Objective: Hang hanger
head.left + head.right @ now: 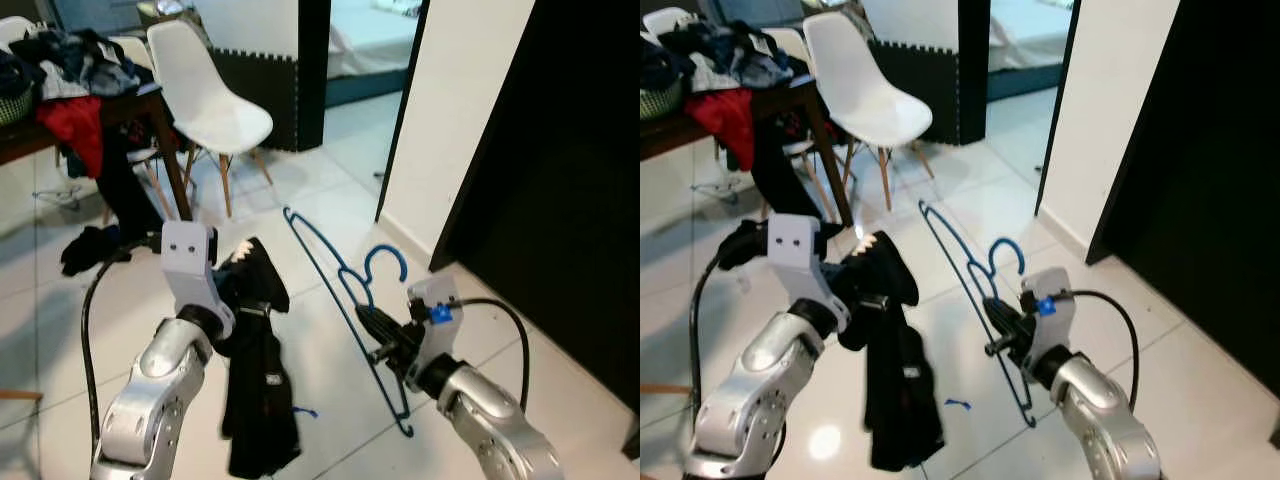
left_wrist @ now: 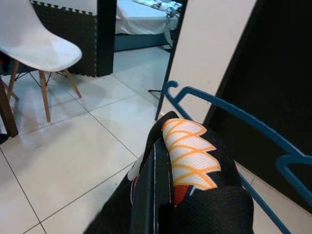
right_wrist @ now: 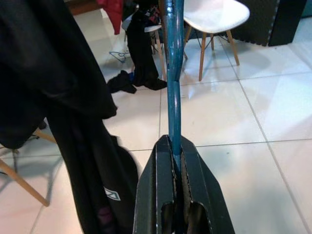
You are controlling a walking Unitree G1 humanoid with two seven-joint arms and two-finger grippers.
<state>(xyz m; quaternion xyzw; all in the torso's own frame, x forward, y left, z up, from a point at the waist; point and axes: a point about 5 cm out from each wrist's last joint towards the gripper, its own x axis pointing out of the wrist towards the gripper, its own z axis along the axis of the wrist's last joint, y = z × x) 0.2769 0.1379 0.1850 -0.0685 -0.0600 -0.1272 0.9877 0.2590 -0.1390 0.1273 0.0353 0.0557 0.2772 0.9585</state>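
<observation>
Hanger (image 1: 345, 290), blue, held above the tiled floor (image 1: 330, 200) at centre frame, tilted, hook (image 1: 385, 262) pointing up toward 1 o'clock. Right gripper (image 3: 174, 161) fingers pressed together on the hanger's bar, at 5 o'clock of the head view. Left gripper (image 1: 238, 300) at 8 o'clock of the hanger, fingers clamped on a black garment (image 1: 258, 390) that hangs down from it; orange-and-white pattern (image 2: 190, 153) shows on the cloth in the left wrist view. Hanger and garment near, not touching as far as visible. White chair (image 1: 210, 95) at 11 o'clock, beside a table (image 1: 120, 105) piled with clothes (image 1: 70, 60). Dark doorway (image 1: 560, 180) at 3 o'clock.
</observation>
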